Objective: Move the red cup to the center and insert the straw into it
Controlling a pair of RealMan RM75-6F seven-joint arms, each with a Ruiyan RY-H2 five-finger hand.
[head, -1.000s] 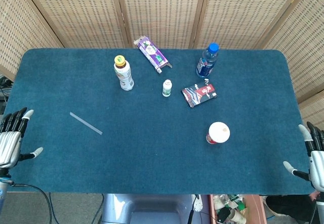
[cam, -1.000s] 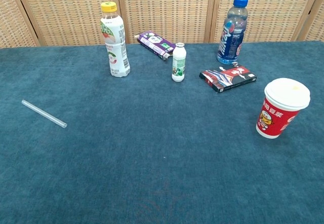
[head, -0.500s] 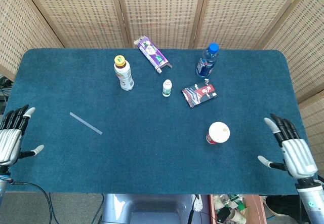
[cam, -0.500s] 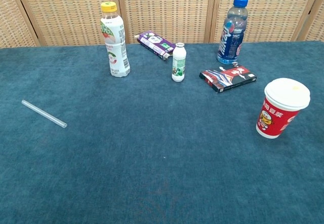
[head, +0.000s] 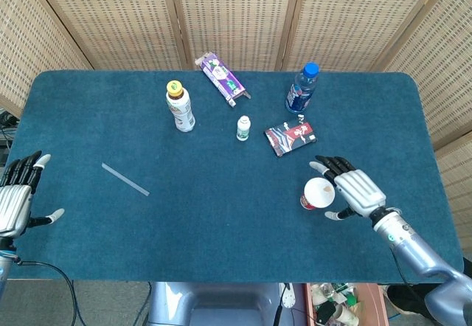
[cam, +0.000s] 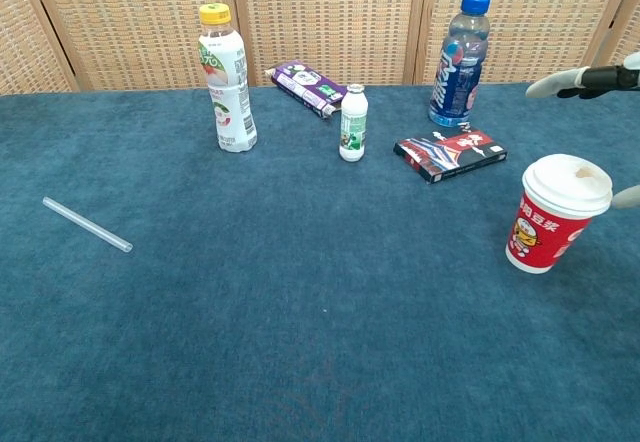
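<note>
The red cup (head: 317, 194) (cam: 555, 215) with a white lid stands upright at the right of the blue table. My right hand (head: 354, 192) is open just to the right of it, fingers spread beside the lid, not touching. In the chest view only its fingertips (cam: 580, 80) show at the right edge. The clear straw (head: 125, 178) (cam: 87, 224) lies flat on the left part of the table. My left hand (head: 16, 200) hangs open over the table's left edge, far from the straw.
At the back stand a white yellow-capped bottle (head: 180, 107), a small white bottle (head: 243, 127) and a blue water bottle (head: 300, 89). A purple carton (head: 222, 77) and a red-black packet (head: 290, 137) lie flat nearby.
My right hand has swept in from the table's right edge to just beside the red cup. The left hand has barely moved. Cup and straw stay put.
</note>
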